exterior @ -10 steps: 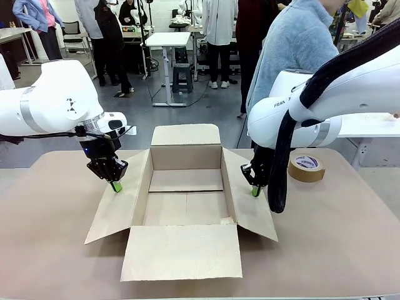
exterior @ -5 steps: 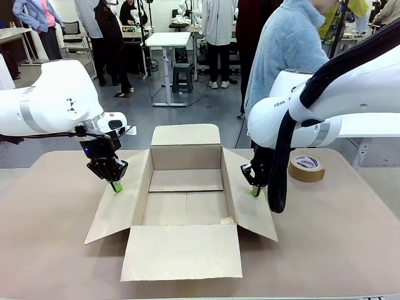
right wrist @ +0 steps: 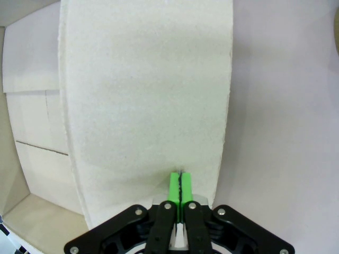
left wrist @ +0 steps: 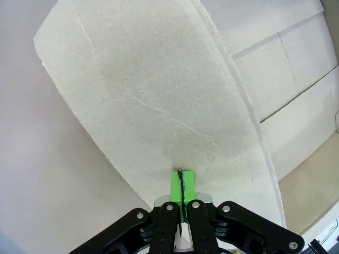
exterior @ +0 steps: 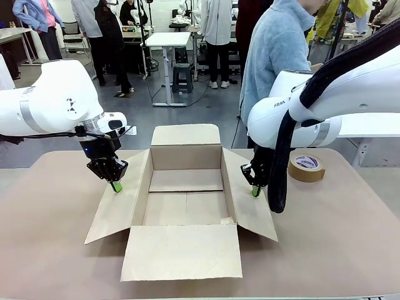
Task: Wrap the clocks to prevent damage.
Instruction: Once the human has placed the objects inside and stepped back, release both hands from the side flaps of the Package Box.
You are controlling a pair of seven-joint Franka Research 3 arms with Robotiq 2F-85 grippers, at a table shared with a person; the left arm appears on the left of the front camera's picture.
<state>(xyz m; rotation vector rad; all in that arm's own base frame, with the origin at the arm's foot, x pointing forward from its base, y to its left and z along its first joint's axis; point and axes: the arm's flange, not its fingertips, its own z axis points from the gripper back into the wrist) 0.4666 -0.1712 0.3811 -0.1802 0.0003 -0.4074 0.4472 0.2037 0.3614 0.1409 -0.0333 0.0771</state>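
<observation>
The left gripper stands over the left part of the pale brown desk. Its green pads are pressed together with nothing between them, and their tips rest on the outer edge of the left flap of the open brown cardboard box. The box sits mid-desk with all four flaps spread outward and its cardboard floor in view. The right gripper is likewise pressed together on nothing, with its tips on the right flap. A brown tape roll lies flat near the desk's far right corner, just beyond that arm. A person in a light blue fleece stands at the far edge.
</observation>
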